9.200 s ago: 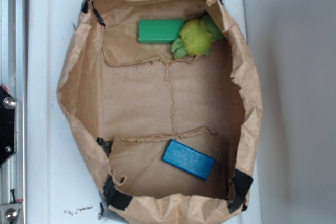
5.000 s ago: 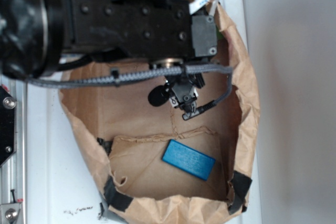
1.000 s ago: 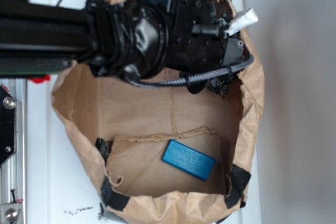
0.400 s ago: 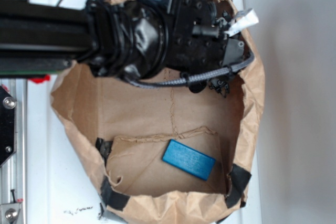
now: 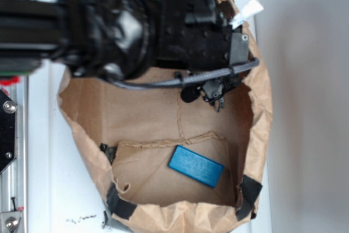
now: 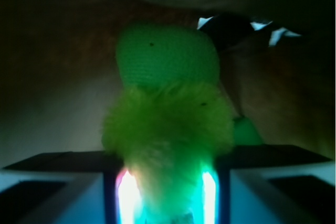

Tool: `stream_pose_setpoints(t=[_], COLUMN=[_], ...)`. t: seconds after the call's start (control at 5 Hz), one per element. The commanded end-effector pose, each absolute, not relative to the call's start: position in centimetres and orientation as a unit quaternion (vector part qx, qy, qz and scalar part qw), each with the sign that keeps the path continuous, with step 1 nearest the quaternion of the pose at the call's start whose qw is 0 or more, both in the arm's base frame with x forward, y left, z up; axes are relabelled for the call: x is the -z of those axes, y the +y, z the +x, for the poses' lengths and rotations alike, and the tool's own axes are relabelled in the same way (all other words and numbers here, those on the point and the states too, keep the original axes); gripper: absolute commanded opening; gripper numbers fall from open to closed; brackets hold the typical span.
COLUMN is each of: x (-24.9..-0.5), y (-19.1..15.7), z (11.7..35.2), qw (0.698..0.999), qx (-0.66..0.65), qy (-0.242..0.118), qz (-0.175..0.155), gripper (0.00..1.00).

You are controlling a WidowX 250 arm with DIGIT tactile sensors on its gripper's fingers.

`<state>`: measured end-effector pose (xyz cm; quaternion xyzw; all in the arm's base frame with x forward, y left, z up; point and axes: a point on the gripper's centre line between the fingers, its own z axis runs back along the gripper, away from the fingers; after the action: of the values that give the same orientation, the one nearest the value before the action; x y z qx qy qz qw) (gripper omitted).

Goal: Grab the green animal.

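In the wrist view the green animal fills the middle: a fuzzy yellow-green body with a darker green knitted part above it. My gripper is shut on the fuzzy body, which is pinched between two glowing pads. Another small green bit pokes out on the right. In the exterior view my black arm covers the top of the brown paper bag, so the animal and the fingers are hidden there.
A blue rectangular block lies on the bag's floor near the front. The bag's crumpled walls rise all around, taped with black at the corners. The bag sits on a white surface; a metal rail runs along the left.
The arm looks larger and blurred compared with 0.4 s ago, and the parts under its wrist have slid toward the bag's middle. The blue block has not moved.
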<state>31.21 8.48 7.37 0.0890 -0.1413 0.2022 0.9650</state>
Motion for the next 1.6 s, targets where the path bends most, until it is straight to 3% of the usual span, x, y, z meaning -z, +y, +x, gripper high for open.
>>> stream_pose_setpoints(t=[0.0, 0.2, 0.4, 1.0, 1.4], x=[-14.6, -16.0, -17.1, -20.0, -20.5], y=[8.9, 9.1, 9.4, 6.7, 3.6], z=[29.5, 28.6, 27.5, 26.0, 26.2], qw=[0.978, 0.986, 0.986, 0.983, 0.982], qx=[-0.137, -0.071, -0.028, 0.002, -0.015], qy=[-0.146, -0.142, -0.164, -0.183, -0.179], qz=[0.054, 0.044, 0.022, 0.012, 0.065], gripper=[0.00, 0.00, 0.00, 0.00, 0.00])
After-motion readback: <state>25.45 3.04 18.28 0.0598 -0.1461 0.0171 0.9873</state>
